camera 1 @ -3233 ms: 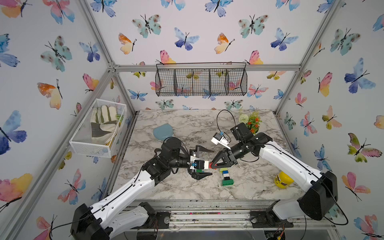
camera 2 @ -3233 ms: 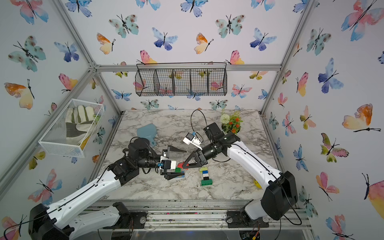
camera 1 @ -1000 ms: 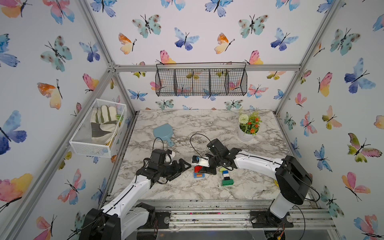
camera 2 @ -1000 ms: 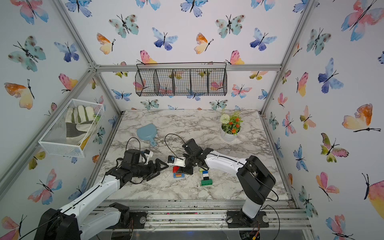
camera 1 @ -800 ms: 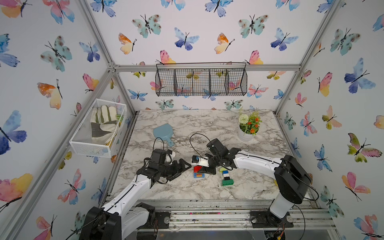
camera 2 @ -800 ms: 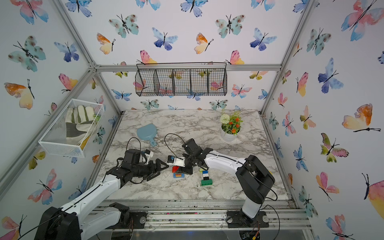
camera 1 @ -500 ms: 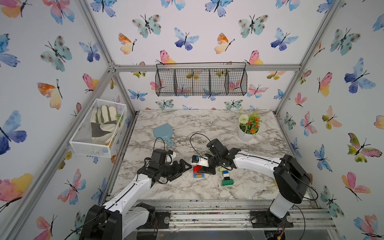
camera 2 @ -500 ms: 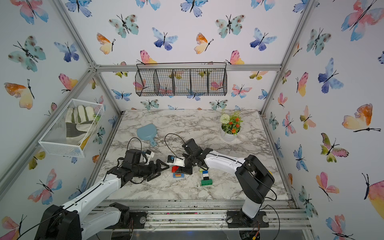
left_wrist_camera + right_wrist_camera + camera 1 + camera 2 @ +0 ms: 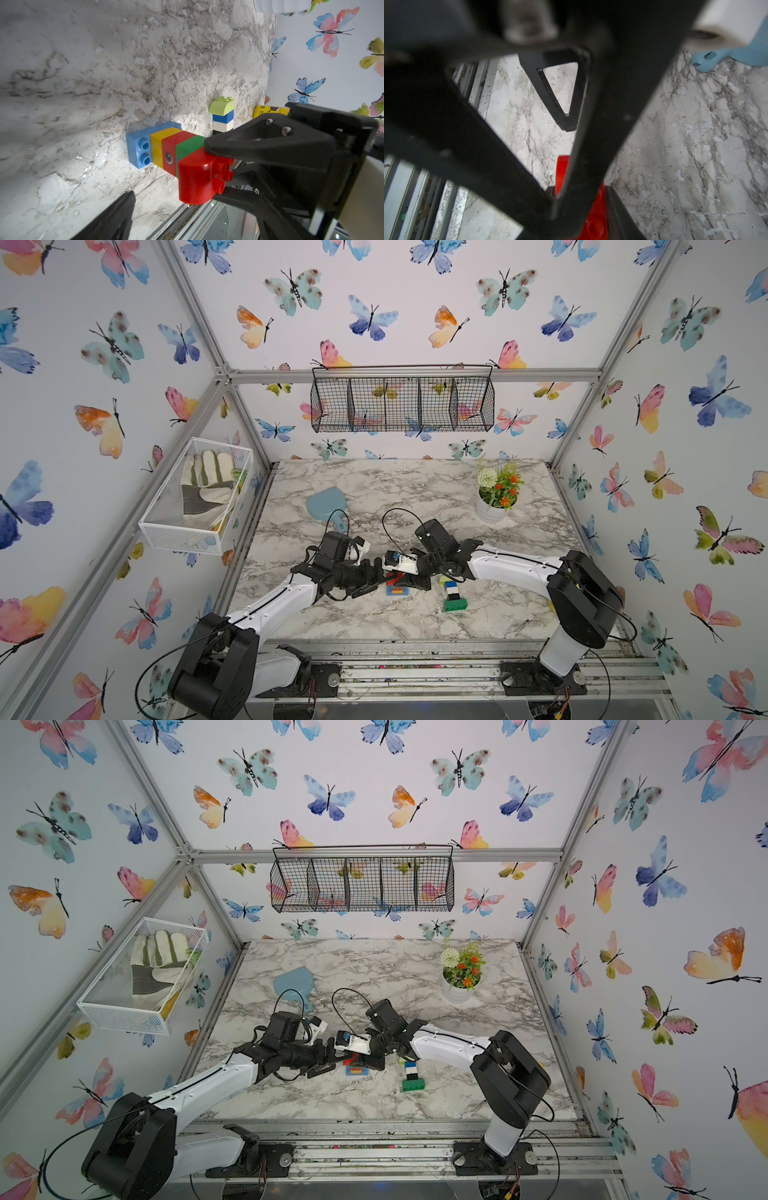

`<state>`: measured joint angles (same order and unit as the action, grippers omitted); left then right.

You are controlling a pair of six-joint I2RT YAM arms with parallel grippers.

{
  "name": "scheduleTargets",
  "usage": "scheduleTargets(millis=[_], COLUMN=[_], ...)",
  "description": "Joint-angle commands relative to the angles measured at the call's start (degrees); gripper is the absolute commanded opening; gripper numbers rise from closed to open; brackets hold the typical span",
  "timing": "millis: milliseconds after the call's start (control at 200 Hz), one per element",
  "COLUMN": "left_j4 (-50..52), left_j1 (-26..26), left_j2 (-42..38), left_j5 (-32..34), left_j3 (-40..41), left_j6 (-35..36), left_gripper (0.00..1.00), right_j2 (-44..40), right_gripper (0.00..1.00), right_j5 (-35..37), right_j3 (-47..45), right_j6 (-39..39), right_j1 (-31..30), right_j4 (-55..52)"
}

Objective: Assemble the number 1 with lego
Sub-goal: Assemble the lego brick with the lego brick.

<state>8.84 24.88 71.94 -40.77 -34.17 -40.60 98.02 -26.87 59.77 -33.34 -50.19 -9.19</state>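
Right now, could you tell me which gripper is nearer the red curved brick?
Right. The right gripper clamps the red curved brick; the left gripper stands open beside it.

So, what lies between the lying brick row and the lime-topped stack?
Only bare marble table separates the brick row from the lime-topped stack; the left wrist view shows it.

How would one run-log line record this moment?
right gripper: shut on red rounded plastic brick; left gripper: open, beside it; blue-yellow-red-green brick row: on marble table

Lego row [image 9: 160,145]: four bricks. Lego stack [image 9: 452,593]: five bricks. Scoop [image 9: 326,502]: one. Flower pot [image 9: 492,514]: one.
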Motion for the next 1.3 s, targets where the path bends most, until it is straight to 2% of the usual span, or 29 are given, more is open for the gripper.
scheduleTargets(millis=[0, 285, 456, 516, 651, 751, 926, 1096, 1196, 1296], left_j4=[-0.9, -0.7, 1.7, 2.8, 3.6, 4.2, 4.7, 4.9, 4.9, 5.1], left_j1=[0.3, 2.1, 2.5, 2.6, 2.6, 2.6, 2.6, 2.6, 2.5, 2.5], left_j2=[2.1, 7.1, 9.0, 9.7, 10.8, 11.1, 11.0, 11.0, 11.1, 10.8], left_j5=[-0.3, 1.2, 3.7, 5.0, 5.9, 6.3, 6.6, 6.8, 6.8, 6.6], left_j3=[-1.2, -1.8, -1.3, -1.0, -0.1, 0.0, 0.0, 0.2, -0.2, -1.6], left_j6=[2.2, 4.0, 6.5, 7.6, 8.8, 9.3, 9.8, 10.0, 10.3, 10.4], left_gripper=[0.9, 0.68, 0.63, 0.62, 0.58, 0.57, 0.55, 0.54, 0.58, 0.64], right_j2=[2.4, 2.1, 1.7, 1.3, -0.5, -2.8, -8.2, -15.3, -19.2, -21.5], right_gripper=[0.02, 0.02, 0.04, 0.1, 0.33, 0.47, 0.58, 0.59, 0.58, 0.51], right_j5=[1.2, 0.6, 0.4, 0.2, -0.5, -1.3, -3.7, -4.9, -2.1, 2.2], right_j3=[-3.1, -3.6, -4.1, -4.2, -4.2, -4.7, -6.5, -10.9, -13.4, -14.7], right_j6=[1.5, 2.5, 3.3, 3.8, 6.0, 8.0, 12.3, 22.7, 31.7, 41.5], right_j1=[-0.3, -0.4, -0.3, -0.3, -0.3, -0.2, 0.3, 2.5, 2.9, 2.9], right_j4=[-5.1, -4.4, -3.8, -3.5, -1.6, 0.4, 2.8, 7.3, 10.3, 11.2])
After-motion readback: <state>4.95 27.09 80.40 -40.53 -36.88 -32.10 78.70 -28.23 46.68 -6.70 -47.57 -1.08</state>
